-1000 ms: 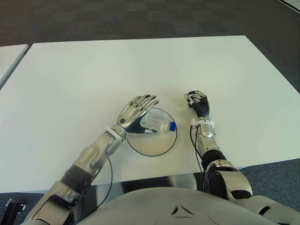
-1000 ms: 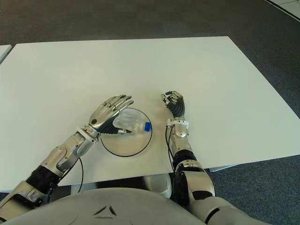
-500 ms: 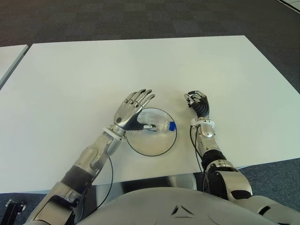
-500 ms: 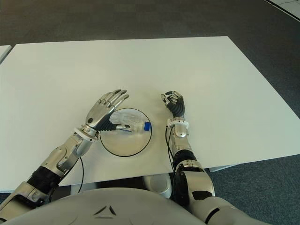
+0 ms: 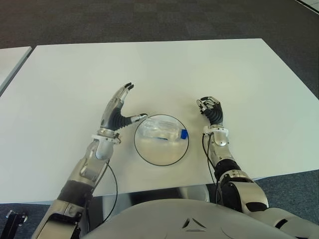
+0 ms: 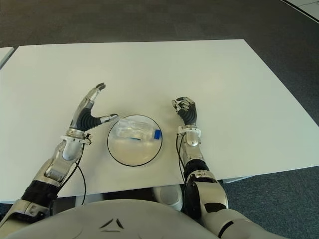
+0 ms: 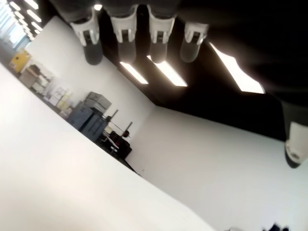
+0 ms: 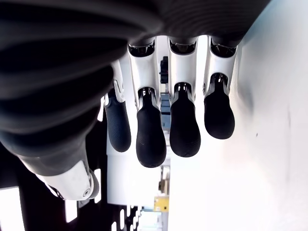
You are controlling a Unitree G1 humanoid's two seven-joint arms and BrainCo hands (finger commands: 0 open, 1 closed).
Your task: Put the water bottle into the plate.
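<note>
So from my seat the water bottle [image 5: 162, 132] is lying on its side inside the plate [image 5: 152, 156], and neither hand has it. My left hand [image 5: 115, 112] is up just left of the plate's rim with the fingers [image 5: 121, 94] stretched straight and spread, holding nothing; only the thumb tip points toward the plate edge, and the bottle lies apart from it, further in. The right hand [image 5: 211, 110] sits on the other side of the plate, fingers curled in on nothing, clear of the bottle.

The bottle is clear, crinkly plastic with a blue cap [image 5: 183, 134] pointing toward the right hand. The plate is round, see-through-ish with a dark rim, on the white table [image 5: 199, 69].

The left wrist view only gives me fingertips [image 7: 124, 30] against ceiling lights, no bottle at all. The right wrist view is all curled fingers [image 8: 150, 137] up close. I can't tell if there's water in the bottle.
</note>
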